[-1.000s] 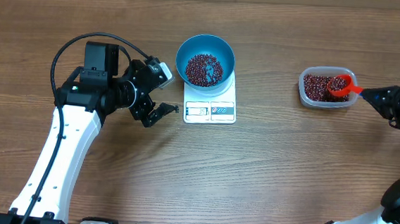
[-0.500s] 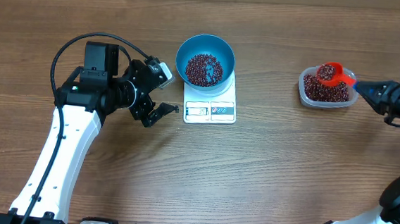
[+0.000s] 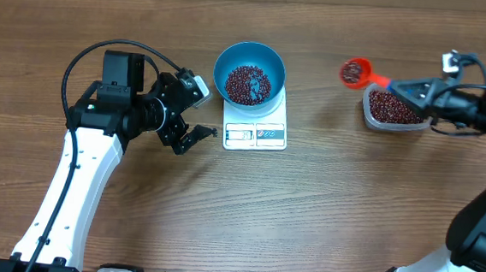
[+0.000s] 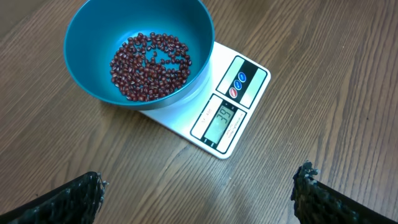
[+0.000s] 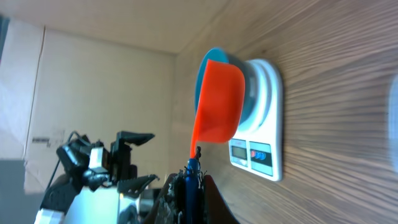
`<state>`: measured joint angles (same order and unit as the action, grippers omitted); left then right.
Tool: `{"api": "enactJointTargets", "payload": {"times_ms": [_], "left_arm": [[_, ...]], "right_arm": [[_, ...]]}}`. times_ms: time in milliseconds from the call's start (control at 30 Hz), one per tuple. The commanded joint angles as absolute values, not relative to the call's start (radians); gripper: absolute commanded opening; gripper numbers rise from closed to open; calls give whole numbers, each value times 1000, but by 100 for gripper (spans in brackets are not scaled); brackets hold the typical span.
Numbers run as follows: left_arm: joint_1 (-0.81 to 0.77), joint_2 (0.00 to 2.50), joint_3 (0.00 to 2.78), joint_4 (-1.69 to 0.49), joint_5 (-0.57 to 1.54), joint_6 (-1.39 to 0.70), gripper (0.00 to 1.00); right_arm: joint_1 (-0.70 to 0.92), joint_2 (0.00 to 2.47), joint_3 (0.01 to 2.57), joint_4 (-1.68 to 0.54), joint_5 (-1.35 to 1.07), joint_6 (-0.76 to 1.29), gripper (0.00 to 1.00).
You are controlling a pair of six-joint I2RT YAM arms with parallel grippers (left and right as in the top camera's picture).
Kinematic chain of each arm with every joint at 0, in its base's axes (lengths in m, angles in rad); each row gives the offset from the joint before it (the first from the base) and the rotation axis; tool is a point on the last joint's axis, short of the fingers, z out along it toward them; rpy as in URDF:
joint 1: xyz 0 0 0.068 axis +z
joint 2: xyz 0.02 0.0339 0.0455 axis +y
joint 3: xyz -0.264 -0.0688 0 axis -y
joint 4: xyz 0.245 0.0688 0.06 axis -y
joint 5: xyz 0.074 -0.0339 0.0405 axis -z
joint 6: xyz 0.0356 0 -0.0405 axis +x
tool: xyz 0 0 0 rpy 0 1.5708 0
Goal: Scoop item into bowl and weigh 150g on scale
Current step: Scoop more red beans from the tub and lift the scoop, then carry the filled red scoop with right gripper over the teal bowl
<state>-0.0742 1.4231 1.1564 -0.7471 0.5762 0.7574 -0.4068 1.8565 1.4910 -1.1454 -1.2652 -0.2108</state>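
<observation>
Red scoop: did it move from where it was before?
Yes. The scoop came out of the tub and went left, toward the bowl.

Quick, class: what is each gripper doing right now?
Left gripper: open, holding nothing.
Right gripper: shut on the red scoop, which carries beans.

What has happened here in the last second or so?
The right gripper, shut on the red scoop, lifted it full of beans out of the clear tub and swung it left, toward the blue bowl. The left gripper, bowl and scale did not move.
</observation>
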Motion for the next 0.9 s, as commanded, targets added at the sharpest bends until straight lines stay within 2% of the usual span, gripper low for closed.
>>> {"api": "enactJointTargets", "payload": {"times_ms": [0, 267, 533, 867], "left_arm": [[-72, 1419, 1150, -748, 595, 743, 100], [-72, 1419, 1150, -748, 595, 743, 100], [-72, 1419, 1150, -748, 595, 743, 100], [-72, 1419, 1150, -748, 595, 743, 100]], "right_arm": [[-342, 1859, 1485, -1101, -1303, -121, 4], [-166, 1859, 1485, -922, -1244, 68, 4], [-20, 1859, 1488, -644, -1176, 348, 4], [136, 1859, 1582, -673, -876, 365, 4]]}}
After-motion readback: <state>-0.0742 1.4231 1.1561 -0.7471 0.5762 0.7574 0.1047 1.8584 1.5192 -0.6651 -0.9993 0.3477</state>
